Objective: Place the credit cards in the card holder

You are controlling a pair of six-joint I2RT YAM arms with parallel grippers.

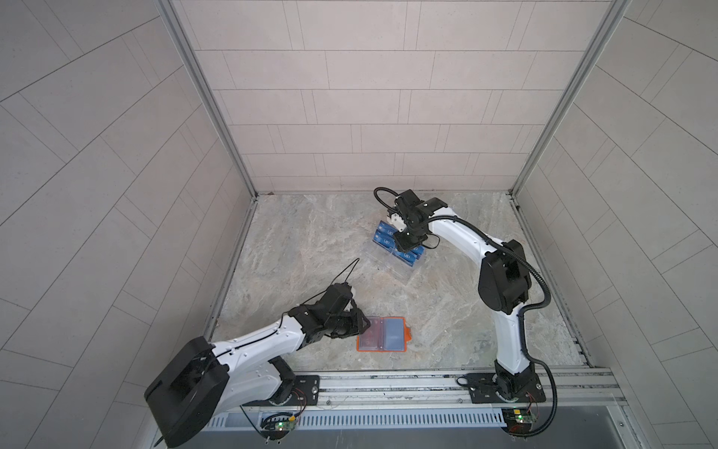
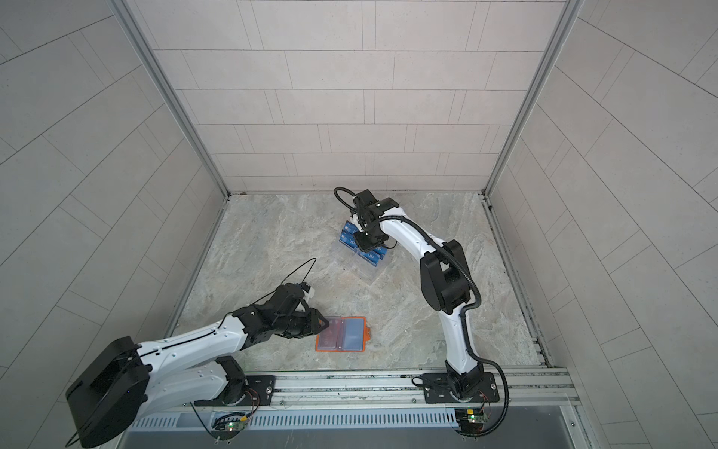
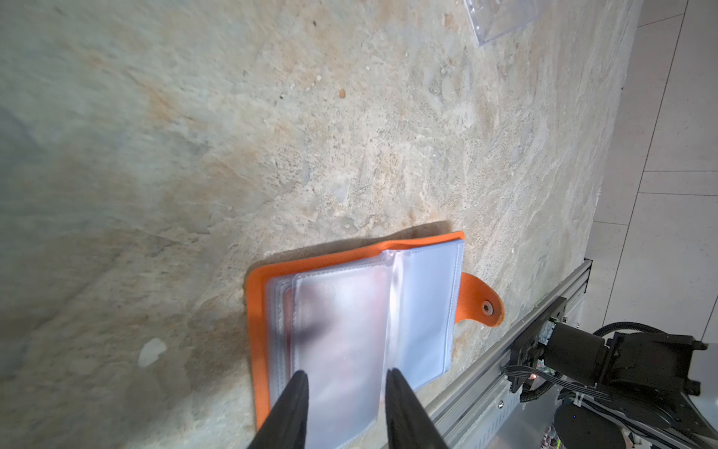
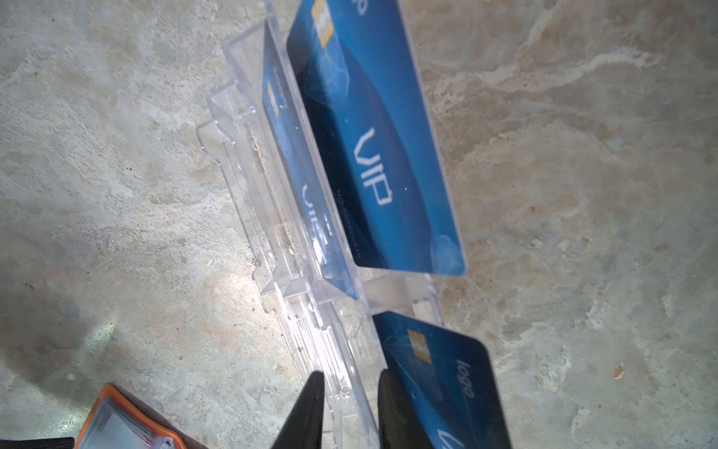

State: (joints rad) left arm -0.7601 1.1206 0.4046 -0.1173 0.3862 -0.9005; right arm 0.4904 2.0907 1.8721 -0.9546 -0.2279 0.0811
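The orange card holder lies open on the stone table near the front, its snap tab pointing right. Its left clear sleeve has a reddish tint and its right one a bluish tint. My left gripper is open, its fingertips over the near end of the holder's left sleeve. Blue VIP credit cards stand in the clear acrylic stand. My right gripper hangs open over that stand. Clear ribs show between its fingers, and a blue card sits just outside one finger.
An aluminium rail with both arm bases runs along the table's front edge, close to the holder. Tiled walls enclose the table at the back and both sides. Bare stone lies between the holder and the stand.
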